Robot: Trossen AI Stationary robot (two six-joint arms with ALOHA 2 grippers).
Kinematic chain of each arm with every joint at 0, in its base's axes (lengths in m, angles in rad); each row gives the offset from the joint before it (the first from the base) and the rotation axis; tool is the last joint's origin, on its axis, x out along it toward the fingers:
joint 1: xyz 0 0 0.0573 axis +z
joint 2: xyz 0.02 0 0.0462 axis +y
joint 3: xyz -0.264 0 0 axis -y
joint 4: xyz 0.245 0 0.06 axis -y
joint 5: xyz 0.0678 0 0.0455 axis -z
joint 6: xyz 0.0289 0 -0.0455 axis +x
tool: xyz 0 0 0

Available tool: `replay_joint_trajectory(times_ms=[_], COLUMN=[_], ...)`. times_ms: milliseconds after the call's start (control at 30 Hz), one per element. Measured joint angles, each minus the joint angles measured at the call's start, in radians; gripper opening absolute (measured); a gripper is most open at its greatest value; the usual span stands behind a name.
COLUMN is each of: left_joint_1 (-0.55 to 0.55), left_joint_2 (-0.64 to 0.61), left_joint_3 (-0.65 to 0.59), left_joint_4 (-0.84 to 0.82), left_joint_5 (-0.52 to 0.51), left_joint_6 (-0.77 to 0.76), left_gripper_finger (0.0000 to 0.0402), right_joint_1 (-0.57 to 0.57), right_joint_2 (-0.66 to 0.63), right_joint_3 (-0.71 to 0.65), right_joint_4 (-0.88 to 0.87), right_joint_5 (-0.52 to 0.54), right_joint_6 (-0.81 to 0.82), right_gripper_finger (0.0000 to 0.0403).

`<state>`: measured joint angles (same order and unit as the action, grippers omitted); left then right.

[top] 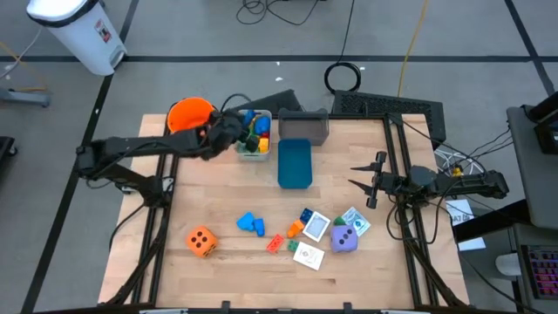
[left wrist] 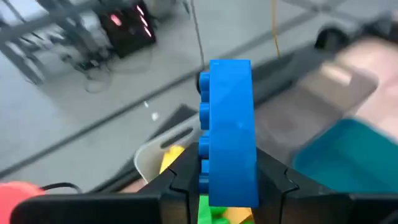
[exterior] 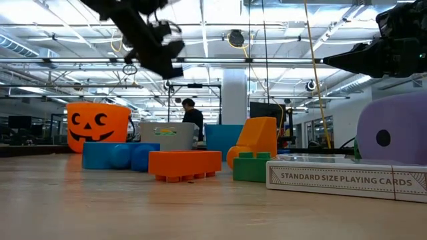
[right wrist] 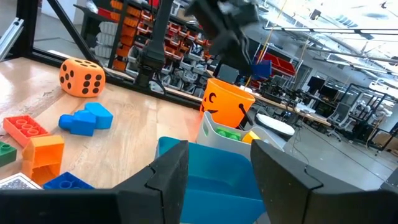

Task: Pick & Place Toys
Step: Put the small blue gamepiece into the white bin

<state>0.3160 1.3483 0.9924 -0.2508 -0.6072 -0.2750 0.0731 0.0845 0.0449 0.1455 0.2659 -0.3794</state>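
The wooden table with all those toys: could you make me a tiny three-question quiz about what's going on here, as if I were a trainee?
1. True or false: the left pincer is shut on a blue block.
2. Which lies nearest the orange dotted die? A) purple die B) loose blue blocks C) blue bin
3. Fill in: the right pincer hangs open and empty beside the ____ bin.

Key: 1 true; 2 B; 3 blue.
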Motion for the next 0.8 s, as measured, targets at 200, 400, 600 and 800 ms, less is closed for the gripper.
replay_joint_trajectory(times_ms=[200, 400, 600, 800], left_joint_1=[0.152, 0.27, 0.278, 0.257], left_joint_2=[0.101, 0.118, 0.122, 0.172], left_joint_3=[0.0, 0.0, 0.0, 0.0], left_joint_4=[-0.004, -0.091, -0.18, -0.185], left_joint_5=[0.312, 0.661, 0.644, 0.694], left_joint_6=[0.199, 0.324, 0.535, 0.624], left_gripper_finger=[0.0098, 0.0098, 0.0098, 0.0098], right_joint_1=[0.0, 0.0, 0.0, 0.0], right_joint_2=[0.0, 0.0, 0.0, 0.0], right_joint_3=[0.0, 0.0, 0.0, 0.0], right_joint_4=[0.0, 0.0, 0.0, 0.0], right_joint_5=[-0.001, -0.001, 0.001, 0.0], right_joint_6=[0.0, -0.001, -0.006, -0.001], right_gripper_finger=[0.0169, 0.0169, 0.0169, 0.0169])
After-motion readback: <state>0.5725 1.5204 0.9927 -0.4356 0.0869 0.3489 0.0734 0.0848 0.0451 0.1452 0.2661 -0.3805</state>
